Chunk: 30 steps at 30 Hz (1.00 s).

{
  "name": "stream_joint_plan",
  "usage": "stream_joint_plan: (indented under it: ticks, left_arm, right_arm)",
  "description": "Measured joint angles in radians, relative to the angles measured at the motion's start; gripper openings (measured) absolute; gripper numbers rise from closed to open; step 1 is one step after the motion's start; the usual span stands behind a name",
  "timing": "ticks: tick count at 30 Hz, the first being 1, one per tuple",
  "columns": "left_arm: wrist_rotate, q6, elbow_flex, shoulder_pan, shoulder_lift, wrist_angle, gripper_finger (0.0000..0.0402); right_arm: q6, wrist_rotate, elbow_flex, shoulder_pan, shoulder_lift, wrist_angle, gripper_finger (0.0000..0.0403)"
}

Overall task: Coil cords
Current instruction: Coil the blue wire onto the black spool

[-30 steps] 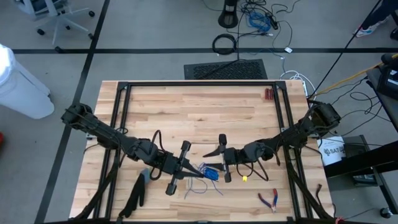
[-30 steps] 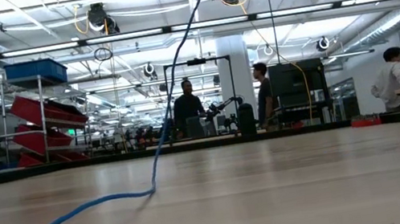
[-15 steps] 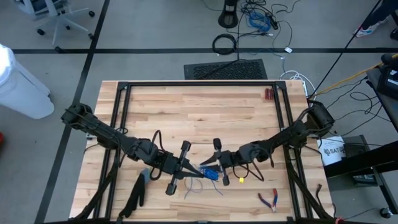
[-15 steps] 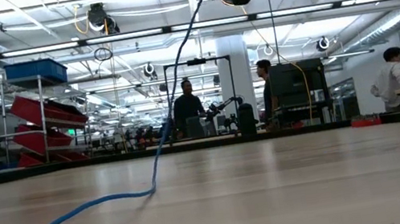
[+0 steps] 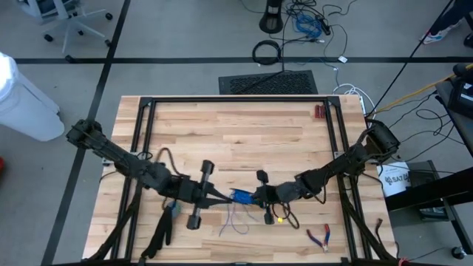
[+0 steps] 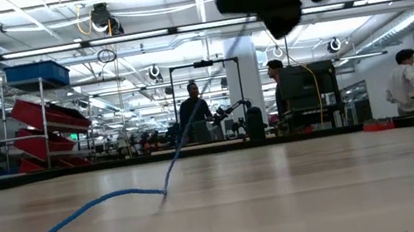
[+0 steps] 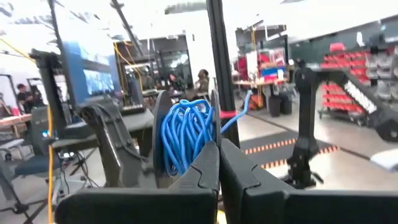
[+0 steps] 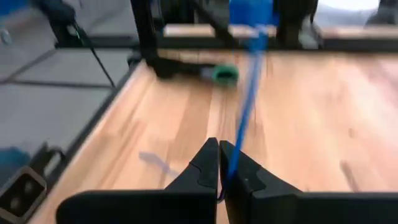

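- Left gripper sits over the near middle of the bench, fingers pressed together on a bundle of blue cord
- In the left wrist view the cord shows as a tight coil of bright blue loops standing just past the closed fingers, lifted clear of the bench, with one strand leading away from it
- Right gripper is just beside the coil on its other side, facing the left gripper; fingers closed
- Right wrist view: the closed fingers pinch a single blue strand that runs taut from them across the wood up to the blue bundle
- Loose thin strands trail from the coil down onto the bench toward the near edge
- Low view: a blue length of cord lies along the bench top, then rises off the wood at an angle toward the dark arm overhead
- Small yellow-tipped piece is on the right gripper's own cable, nearer the front edge
- Red-handled pliers lie near the front right corner, well apart from both grippers
- Small red object rests near the far right of the bench
- Black ring of cable lies on the floor beyond the bench
- People stand in the room behind, far from the bench
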Motion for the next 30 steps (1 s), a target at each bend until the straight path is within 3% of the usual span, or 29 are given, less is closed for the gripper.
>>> stream_joint_plan:
  ticks: [9, 19, 30]
  left_arm:
    - [-0.158, 0.137, 0.000, -0.112, -0.075, 0.008, 0.0000]
    - [-0.260, 0.155, 0.000, -0.131, -0.147, -0.003, 0.0000]
    - [-0.346, 0.129, 0.000, -0.131, -0.185, -0.074, 0.0000]
  right_arm:
    - [0.137, 0.013, 0.000, 0.066, -0.001, -0.201, 0.0000]
    - [0.382, 0.014, 0.000, 0.199, -0.009, -0.506, 0.0000]
    - [0.761, 0.064, 0.000, 0.400, -0.185, -0.951, 0.0000]
